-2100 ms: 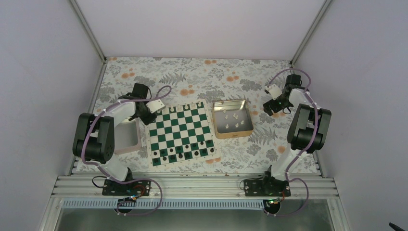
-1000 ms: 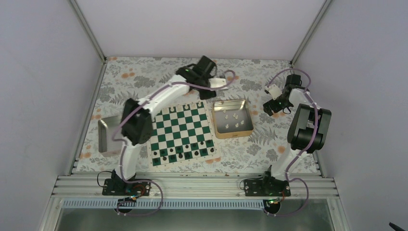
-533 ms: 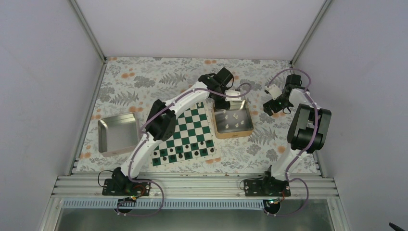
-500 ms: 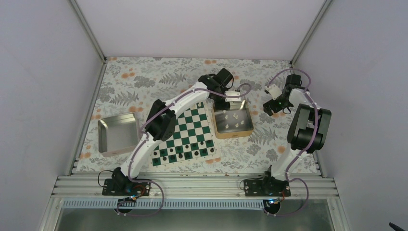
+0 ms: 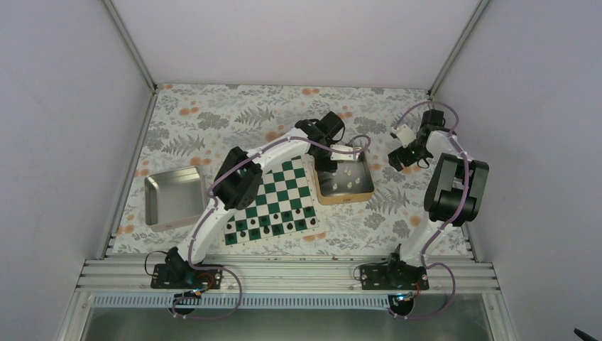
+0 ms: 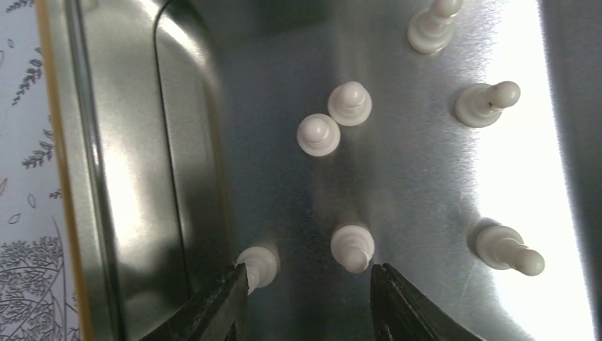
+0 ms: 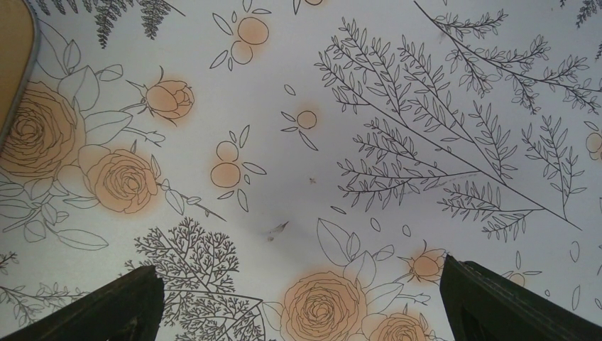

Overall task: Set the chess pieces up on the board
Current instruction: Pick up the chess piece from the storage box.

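The green-and-white board [image 5: 278, 190] lies mid-table with dark figures along its near rows. Several cream chess pieces [image 5: 347, 175] stand or lie in the tan tin [image 5: 346, 201] to its right. My left gripper [image 5: 329, 168] hangs inside the tin near its left wall, open and holding nothing. In the left wrist view the left gripper [image 6: 309, 284] has one cream piece [image 6: 353, 247] just ahead of its right finger and another [image 6: 259, 264] touching its left fingertip [image 6: 231, 291]. My right gripper [image 5: 399, 159] hovers wide open and empty right of the tin; in its own view, the right gripper [image 7: 299, 268] is over bare cloth.
A grey square tray [image 5: 174, 197] sits left of the board. The left arm spans the board's far left corner and hides squares there. The tin's steep far wall [image 6: 177, 142] stands close beside my left finger. A corner of the tin [image 7: 11, 64] shows beside the right gripper.
My left arm has swung from the board's left side across its far edge to the tin and brought the gripper among the cream pieces. The right arm has stayed still.
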